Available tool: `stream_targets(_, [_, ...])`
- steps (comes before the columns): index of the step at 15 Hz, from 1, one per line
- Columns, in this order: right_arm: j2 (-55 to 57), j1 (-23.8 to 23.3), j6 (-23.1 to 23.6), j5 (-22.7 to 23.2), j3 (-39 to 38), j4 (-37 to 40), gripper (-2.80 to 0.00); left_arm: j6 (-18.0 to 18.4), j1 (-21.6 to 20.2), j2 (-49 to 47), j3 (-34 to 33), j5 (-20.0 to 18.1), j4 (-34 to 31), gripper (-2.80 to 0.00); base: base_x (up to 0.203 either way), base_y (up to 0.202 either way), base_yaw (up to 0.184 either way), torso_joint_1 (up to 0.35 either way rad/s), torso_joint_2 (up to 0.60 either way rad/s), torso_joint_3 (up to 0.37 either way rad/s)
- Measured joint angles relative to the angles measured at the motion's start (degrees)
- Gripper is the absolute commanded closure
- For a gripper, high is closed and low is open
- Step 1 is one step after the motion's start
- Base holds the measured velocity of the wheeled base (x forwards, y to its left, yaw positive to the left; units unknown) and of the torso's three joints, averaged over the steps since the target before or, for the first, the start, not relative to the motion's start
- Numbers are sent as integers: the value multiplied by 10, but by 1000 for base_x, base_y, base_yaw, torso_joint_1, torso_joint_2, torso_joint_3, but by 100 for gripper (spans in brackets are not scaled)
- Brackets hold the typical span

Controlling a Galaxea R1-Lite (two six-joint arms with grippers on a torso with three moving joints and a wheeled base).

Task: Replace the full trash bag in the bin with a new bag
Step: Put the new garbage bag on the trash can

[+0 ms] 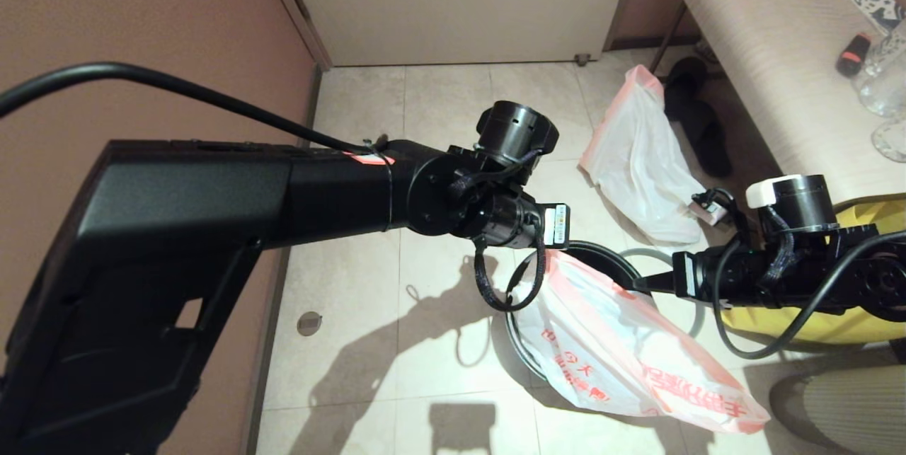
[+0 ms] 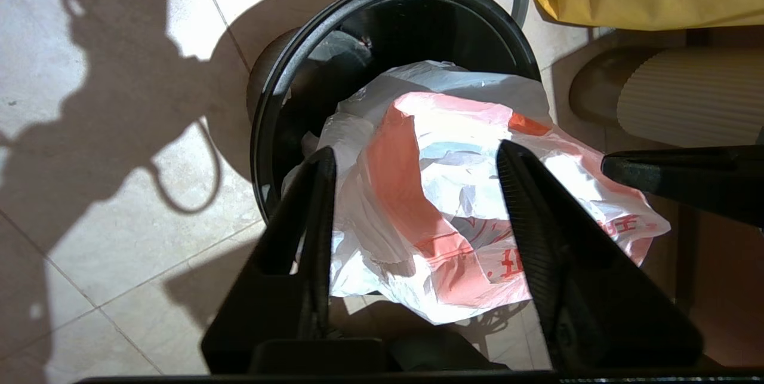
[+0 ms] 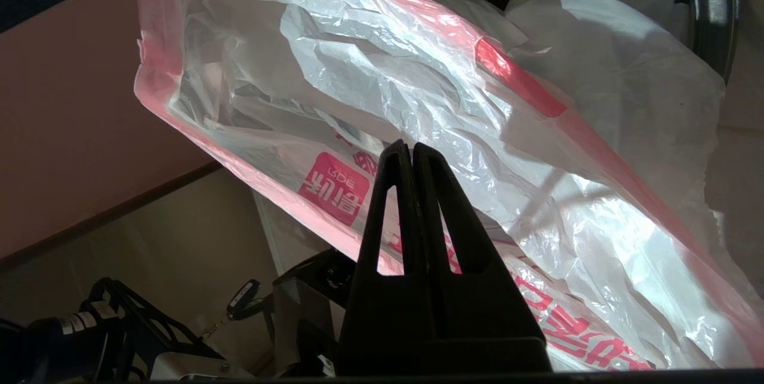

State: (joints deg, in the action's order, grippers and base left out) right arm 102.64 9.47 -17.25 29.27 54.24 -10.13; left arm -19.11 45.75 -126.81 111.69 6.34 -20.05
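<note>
Head view shows me the yellow bag (image 1: 814,320) beside the bin (image 1: 601,257), the grey hoop (image 1: 655,255) lying on the tiles behind it, and the full trash bag (image 1: 640,165) resting on the floor near the bench (image 1: 771,52); my left arm (image 1: 212,221) covers much of the floor. I see the new bag (image 1: 623,349), thin white plastic with red characters, hanging crumpled over the bin rim. The left gripper (image 2: 412,217) stands open above it, while the right gripper (image 3: 412,151) is closed above it.
</note>
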Motion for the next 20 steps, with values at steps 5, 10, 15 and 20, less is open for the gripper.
stream_targets(5, [4, 3, 0, 0, 0, 0, 0, 20, -4, -16, 0, 4, -47, -280, 0, 0, 0, 0, 0, 0])
stream_targets(10, [7, 4, -1, 0, 1, 0, 0, 84, -12, -23, -6, 4, -86, -280, 0, 0, 0, 0, 0, 0])
stream_targets(15, [8, 4, -1, 0, 1, 0, 0, 85, -21, 17, -78, 4, -164, -280, 0, 0, 0, 0, 0, 0])
stream_targets(20, [9, 4, 0, -1, 1, 0, 0, 83, -45, -1, -100, 4, -128, -280, 0, 0, 0, 0, 0, 0])
